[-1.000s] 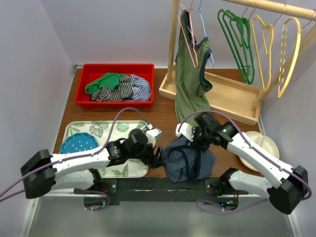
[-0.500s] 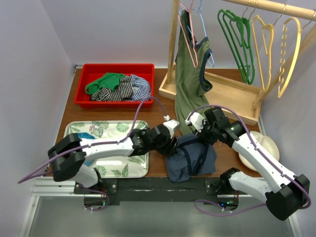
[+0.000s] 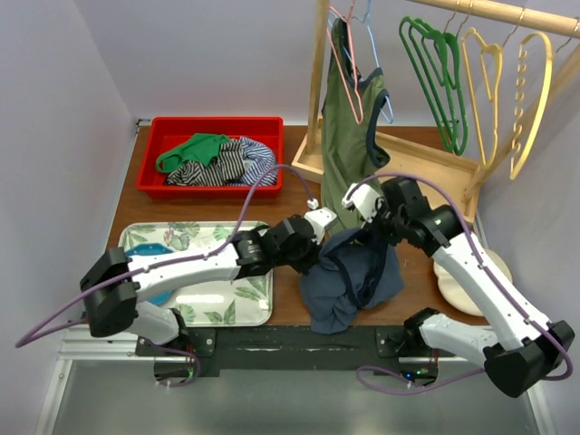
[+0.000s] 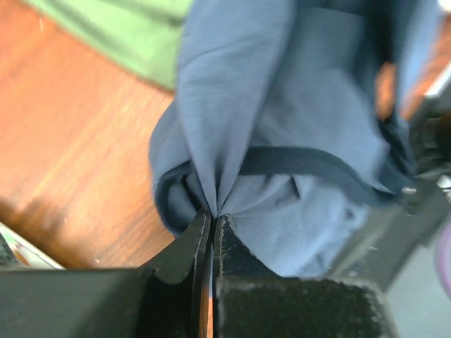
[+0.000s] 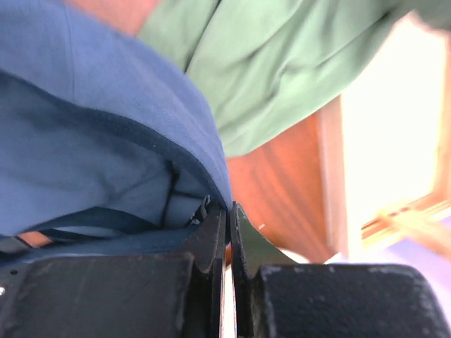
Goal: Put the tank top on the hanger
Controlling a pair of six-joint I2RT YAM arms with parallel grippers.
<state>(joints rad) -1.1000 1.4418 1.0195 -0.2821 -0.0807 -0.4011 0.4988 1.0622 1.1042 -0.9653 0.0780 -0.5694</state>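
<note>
The navy-blue tank top (image 3: 349,276) hangs bunched between both grippers over the table's front middle, its lower part still resting on the wood. My left gripper (image 3: 319,251) is shut on a pinched fold at its left edge; the left wrist view shows cloth (image 4: 282,127) fanning out from the closed tips (image 4: 213,215). At the top's upper right, my right gripper (image 3: 369,232) is shut on the dark hem (image 5: 84,105), jaws pressed together (image 5: 229,209). The plain mustard-yellow hanger (image 3: 483,91) hangs on the rail at the back right, well away from both grippers.
An olive-green tank top (image 3: 349,145) on a light-blue hanger hangs just behind the grippers. Green hangers (image 3: 437,77) and a holed yellow hanger (image 3: 535,100) share the rail above the wooden rack base (image 3: 408,172). Red bin (image 3: 154,181) of clothes back left, floral tray (image 3: 204,299) front left, white object (image 3: 476,267) right.
My left arm swung right from the tray to the tank top and shut on it. The right gripper shut on the hem and moved up and back, pulling the cloth upward.
</note>
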